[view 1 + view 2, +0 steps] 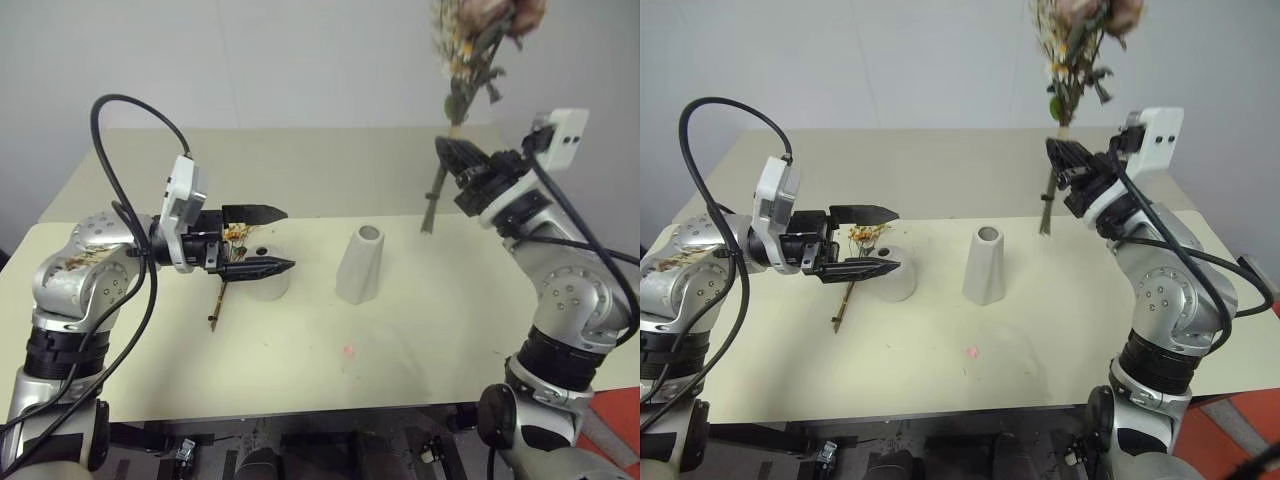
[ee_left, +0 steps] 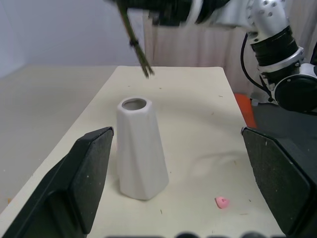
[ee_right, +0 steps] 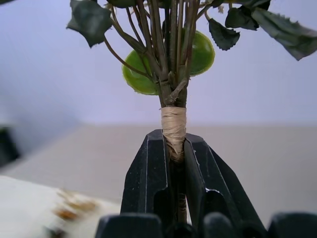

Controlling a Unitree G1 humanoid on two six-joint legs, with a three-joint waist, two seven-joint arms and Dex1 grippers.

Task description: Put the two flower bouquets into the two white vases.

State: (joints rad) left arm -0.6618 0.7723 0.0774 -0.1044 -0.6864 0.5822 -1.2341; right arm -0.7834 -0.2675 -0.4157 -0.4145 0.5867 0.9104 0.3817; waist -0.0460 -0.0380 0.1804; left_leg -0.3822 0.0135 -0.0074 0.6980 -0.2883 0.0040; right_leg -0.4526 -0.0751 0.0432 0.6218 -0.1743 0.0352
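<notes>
Cream table [image 1: 420,330]: both vases empty; my right gripper [image 3: 174,148] pinches the rose bouquet [image 1: 1072,60] aloft, left gripper [image 1: 262,240] spread.

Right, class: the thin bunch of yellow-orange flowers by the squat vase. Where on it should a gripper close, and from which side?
I'd grip the thin bunch on its bare brown stem, just under the flowers. It lies flat on the table, top beside the squat white vase; the vase blocks its right, so come down from above, fingers across the stem.
</notes>
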